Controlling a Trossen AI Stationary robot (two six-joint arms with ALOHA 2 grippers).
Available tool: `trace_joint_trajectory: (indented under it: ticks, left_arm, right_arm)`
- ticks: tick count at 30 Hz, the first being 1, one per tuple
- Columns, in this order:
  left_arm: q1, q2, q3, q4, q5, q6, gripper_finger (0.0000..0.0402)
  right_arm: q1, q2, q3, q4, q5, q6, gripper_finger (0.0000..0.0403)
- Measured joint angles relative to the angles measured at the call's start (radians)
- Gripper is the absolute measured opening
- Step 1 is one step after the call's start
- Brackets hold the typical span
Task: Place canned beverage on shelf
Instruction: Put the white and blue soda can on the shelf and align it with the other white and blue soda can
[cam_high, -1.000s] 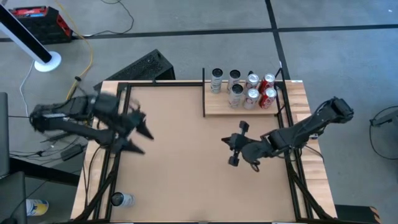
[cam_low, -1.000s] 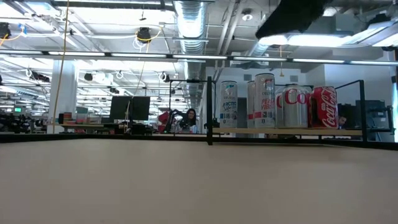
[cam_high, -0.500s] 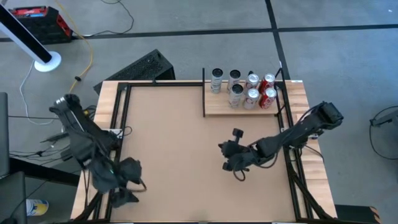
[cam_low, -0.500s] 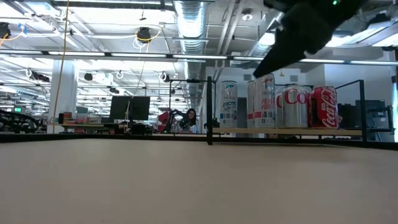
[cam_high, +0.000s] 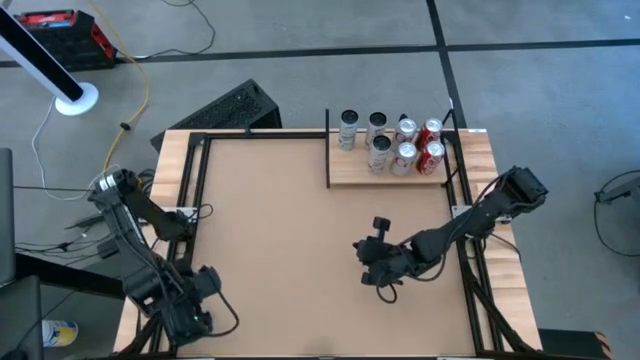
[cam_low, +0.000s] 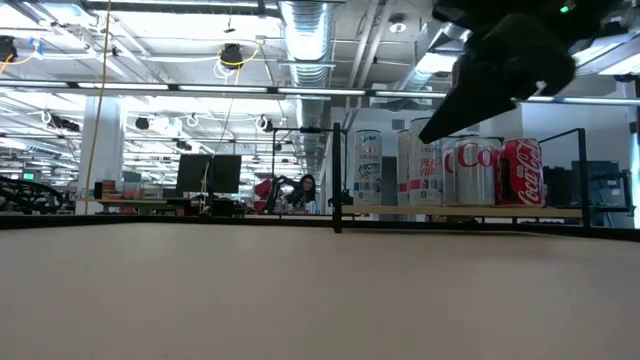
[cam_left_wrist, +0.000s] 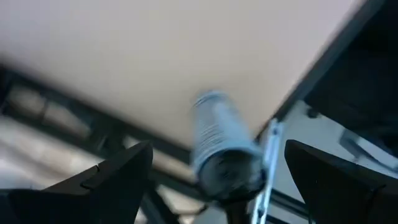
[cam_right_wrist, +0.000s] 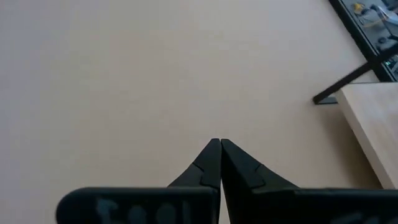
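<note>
Reaching for the can (cam_left_wrist: 221, 146) from where our left tool (cam_high: 190, 312) hangs, at the near left corner of the surface (cam_high: 290, 230), is where we judge things could most easily go wrong. In the left wrist view the can stands upright at the very edge, beside the black frame rail (cam_left_wrist: 323, 56), its round end turned toward the camera. A cylinder standing like that can tip at a touch, so if one finger meets it before the other we expect it to tip over or drop off the edge. The rail sits so near that a finger could strike it instead of sliding past the can. Our left tool stands released, its two fingers (cam_left_wrist: 106, 177) spread wide on either side of the can and not touching it, so nothing is held. The can looks silvery with pale blue print, blurred, and we cannot read any label; from above it is hidden under the left tool. The shelf (cam_high: 395, 172) stands at the far right of the surface, well apart from this corner, and it already carries seven upright cans (cam_high: 392, 143) crowded along its back. We judge that setting another one down there risks knocking a neighbour over, so the free front plank looks the safer spot. Our right tool (cam_high: 378, 268) hangs clenched and empty over the middle right, in front of the shelf.
</note>
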Motion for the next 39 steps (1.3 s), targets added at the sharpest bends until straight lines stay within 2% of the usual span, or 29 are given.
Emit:
trace_joint_trajectory:
  ticks: [3,7,18,31,39]
  left_arm:
    - [-0.002,-0.002,-0.001,-0.017,0.041,-0.103,0.035]
    - [-0.011,-0.003,-0.001,0.036,0.038,-0.116,0.035]
    - [-0.037,0.005,-0.001,0.03,0.034,-0.151,0.035]
    - [-0.005,0.092,-0.002,0.06,0.141,-0.021,0.035]
    - [0.016,0.113,-0.006,0.053,0.171,0.036,0.035]
  right_arm:
    - [0.019,0.0,0.0,-0.001,0.0,-0.033,0.0029]
    - [0.02,0.0,0.0,0.001,0.001,-0.063,0.003]
    - [-0.015,0.0,0.0,0.002,0.001,-0.068,0.0029]
    - [-0.014,0.0,0.001,0.002,-0.028,-0.068,0.0028]
    - [-0.014,0.0,0.001,0.001,-0.033,-0.068,0.0029]
